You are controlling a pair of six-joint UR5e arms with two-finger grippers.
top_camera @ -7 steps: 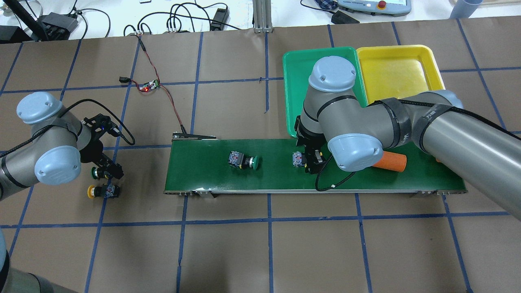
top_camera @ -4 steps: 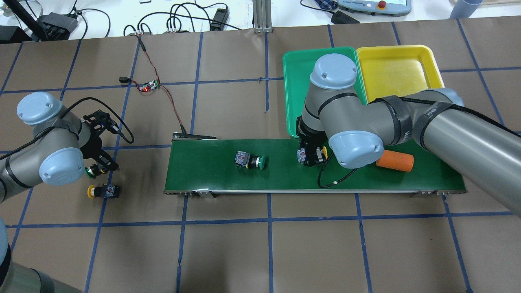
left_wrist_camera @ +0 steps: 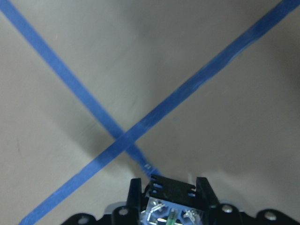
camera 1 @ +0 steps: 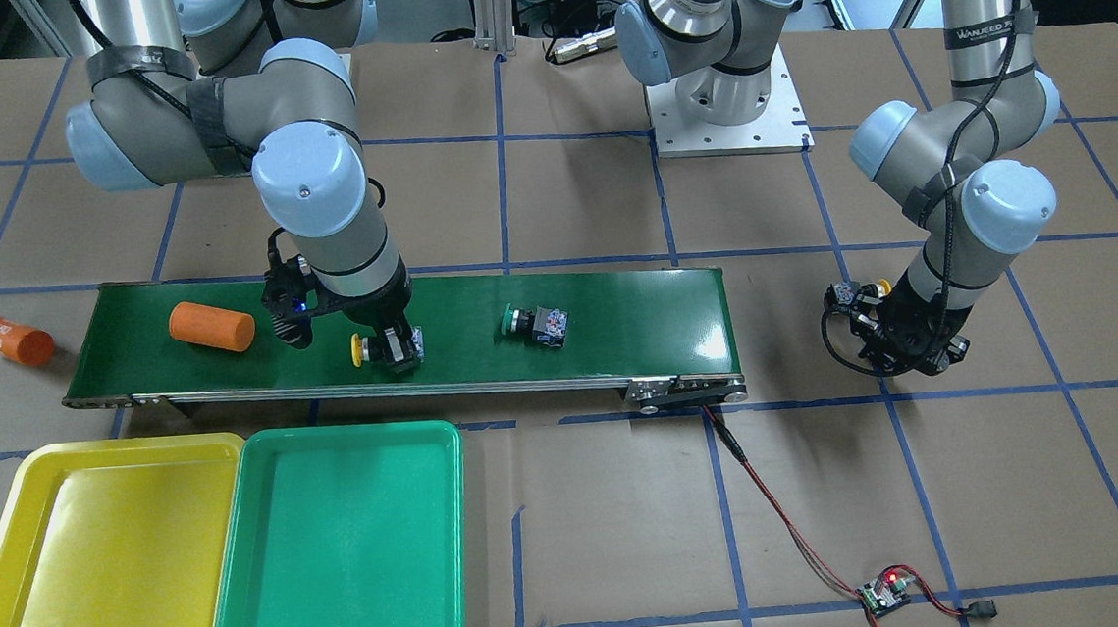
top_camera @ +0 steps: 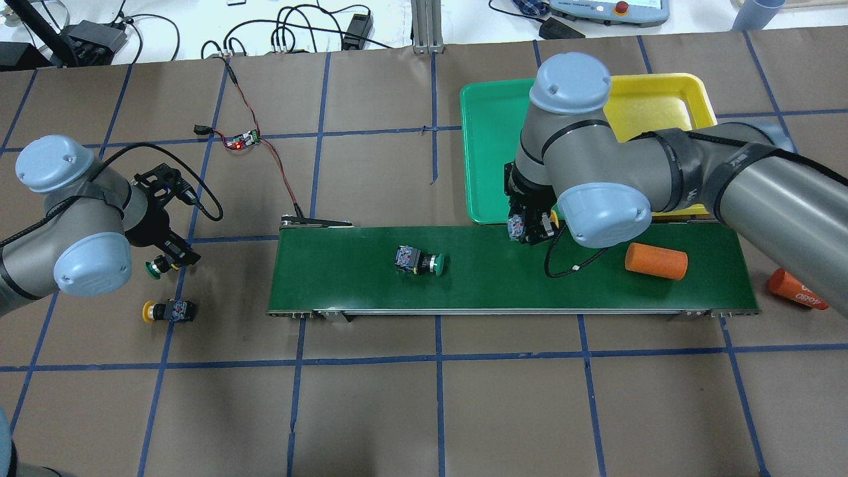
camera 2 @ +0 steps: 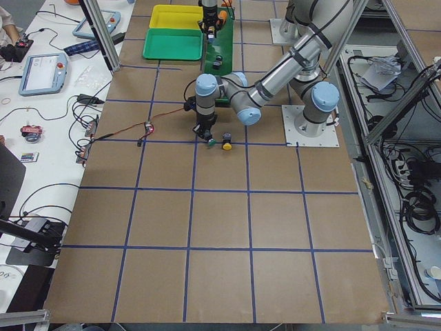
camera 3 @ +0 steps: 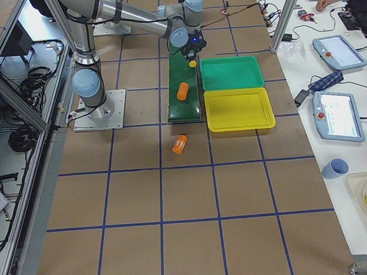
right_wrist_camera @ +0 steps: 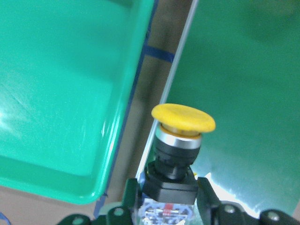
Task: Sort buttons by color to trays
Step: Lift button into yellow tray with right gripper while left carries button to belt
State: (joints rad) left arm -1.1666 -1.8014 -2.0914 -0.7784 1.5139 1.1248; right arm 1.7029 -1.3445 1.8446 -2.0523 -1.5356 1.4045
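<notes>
My right gripper (top_camera: 530, 228) is shut on a yellow button (right_wrist_camera: 183, 118), held cap sideways over the belt's far edge beside the green tray (top_camera: 484, 132). It also shows in the front view (camera 1: 390, 349). The yellow tray (top_camera: 662, 106) lies beside the green one; my right arm covers part of both. My left gripper (top_camera: 168, 259) is shut on a green button (top_camera: 156, 267), held just above the table. A second green button (top_camera: 419, 260) lies on the belt. A second yellow button (top_camera: 169, 311) lies on the table near my left gripper.
The dark-green conveyor belt (top_camera: 344, 278) runs across the table's middle. One orange cylinder (top_camera: 656, 260) lies on the belt's right part; another (top_camera: 798, 289) lies on the table off the belt's right end. A red-black wire with a small board (top_camera: 245, 138) runs to the belt's left end.
My right gripper has lifted the yellow button off the belt and moved it toward the green tray. The belt's green button and orange cylinder have shifted right. My left gripper has raised the green button slightly.
</notes>
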